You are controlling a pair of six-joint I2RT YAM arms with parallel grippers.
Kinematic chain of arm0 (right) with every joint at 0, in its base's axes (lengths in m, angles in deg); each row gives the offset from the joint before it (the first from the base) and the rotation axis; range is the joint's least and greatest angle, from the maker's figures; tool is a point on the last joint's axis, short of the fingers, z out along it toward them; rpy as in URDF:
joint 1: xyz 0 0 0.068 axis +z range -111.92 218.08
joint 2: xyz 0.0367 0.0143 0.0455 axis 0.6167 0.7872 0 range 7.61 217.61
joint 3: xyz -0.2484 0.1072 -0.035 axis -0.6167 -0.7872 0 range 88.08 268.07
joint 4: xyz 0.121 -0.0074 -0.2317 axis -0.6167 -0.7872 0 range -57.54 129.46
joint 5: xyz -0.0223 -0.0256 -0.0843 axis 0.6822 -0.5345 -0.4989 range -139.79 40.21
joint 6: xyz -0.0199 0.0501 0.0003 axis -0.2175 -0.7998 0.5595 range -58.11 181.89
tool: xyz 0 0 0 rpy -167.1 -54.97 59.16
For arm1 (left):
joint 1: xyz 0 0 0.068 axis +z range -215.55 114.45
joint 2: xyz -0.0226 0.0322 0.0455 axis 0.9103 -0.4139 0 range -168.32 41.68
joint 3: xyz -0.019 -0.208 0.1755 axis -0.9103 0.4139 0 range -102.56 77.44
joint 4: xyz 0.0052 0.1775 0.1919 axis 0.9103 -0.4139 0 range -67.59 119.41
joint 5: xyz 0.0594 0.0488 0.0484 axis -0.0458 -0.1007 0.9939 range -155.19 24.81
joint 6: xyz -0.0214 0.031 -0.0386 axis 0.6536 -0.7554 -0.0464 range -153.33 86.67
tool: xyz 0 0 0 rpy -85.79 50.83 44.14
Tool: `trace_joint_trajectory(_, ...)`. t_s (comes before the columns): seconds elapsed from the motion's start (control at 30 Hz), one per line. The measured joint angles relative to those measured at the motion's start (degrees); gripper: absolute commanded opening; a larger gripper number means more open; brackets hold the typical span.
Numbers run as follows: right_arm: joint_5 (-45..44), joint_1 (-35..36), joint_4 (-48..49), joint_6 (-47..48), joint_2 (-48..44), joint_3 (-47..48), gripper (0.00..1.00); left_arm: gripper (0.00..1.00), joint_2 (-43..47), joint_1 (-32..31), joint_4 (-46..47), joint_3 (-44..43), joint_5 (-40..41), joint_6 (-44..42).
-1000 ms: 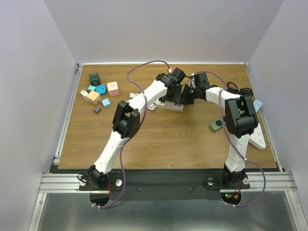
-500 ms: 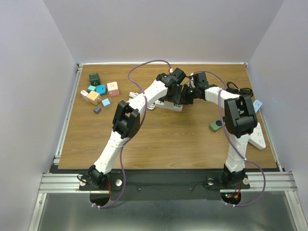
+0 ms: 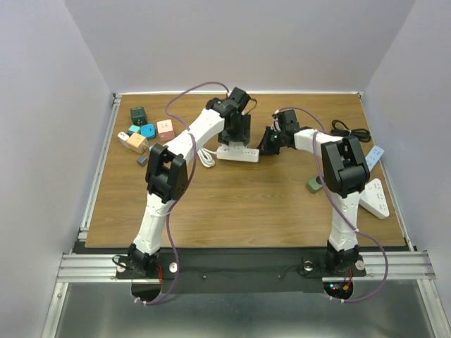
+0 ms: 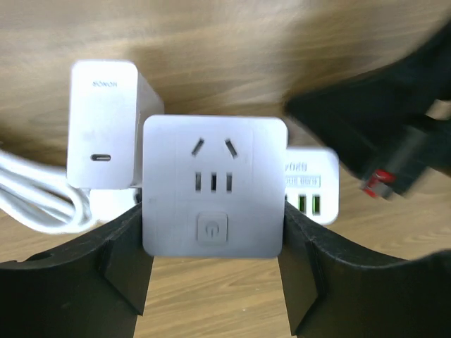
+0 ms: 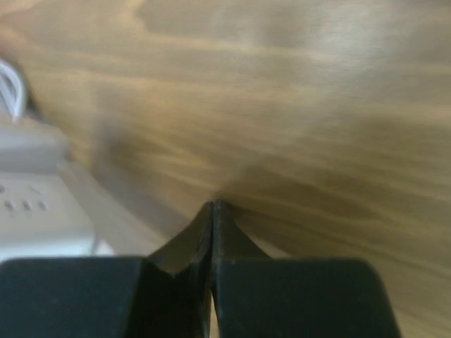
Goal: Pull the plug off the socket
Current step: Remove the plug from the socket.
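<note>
Far middle of the wood-grain table: the left claw stands wide, its matt black fingers set against both sides of the plug and grasping it. The plug is a square white plastic block with rounded corners, slot openings and a button on its face. It sits over the strip, a long white bar with green-lit ports at its right end; whether it is seated there cannot be told. Just right of the strip's end, the right claw is clenched, its two black tips pressed flat together into a wedge close over the bare wood, holding nothing. At far left lies a cluster of small blocks in green, teal, pink and tan. A glossy white cable loops beside the strip's left end. A smooth white charger, boxy with one oval port, stands just left of the plug. Right of the arms rest a coiled black cord, a small dark green piece and a second white strip near the table's right edge.
</note>
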Motion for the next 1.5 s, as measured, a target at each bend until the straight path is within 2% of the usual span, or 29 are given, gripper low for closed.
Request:
trace_joint_trajectory(0.03,2.56,-0.61,0.57,0.24,0.92,-0.20,0.00,0.00,0.33,0.13,-1.03,-1.84,0.04,-0.02)
trace_joint_trajectory(0.2,2.36,-1.09,0.42,0.31,1.09,0.09,0.00,0.00,0.96,-2.14,-3.85,-16.48,0.68,-0.24)
trace_joint_trajectory(0.33,1.95,-1.09,0.35,0.44,0.92,0.02,0.01,0.00,4.13,-5.64,-2.16,-16.46,1.79,-0.70)
trace_joint_trajectory(0.63,-3.72,-0.72,-0.96,-1.11,-1.79,-1.27,0.01,0.00,5.51,-7.54,-3.52,-6.62,9.88,-0.85)
trace_joint_trajectory(0.9,-9.86,-5.51,-9.79,-1.57,-7.80,-4.92,0.00,0.00,6.58,-6.99,3.17,7.26,13.62,0.52)
trace_joint_trajectory(1.07,-5.29,-7.32,-12.15,-1.40,-9.53,-5.44,0.01,0.00,9.05,-6.99,8.68,14.21,14.84,2.12)
trace_joint_trajectory(1.3,10.10,-6.73,-10.40,-1.66,-13.44,-6.14,0.01,0.00,11.28,-7.21,15.06,19.30,14.84,4.37)
trace_joint_trajectory(1.5,18.73,-6.71,-7.06,-3.13,-15.85,-8.15,0.00,0.00,12.20,-7.98,19.76,25.42,15.08,4.59)
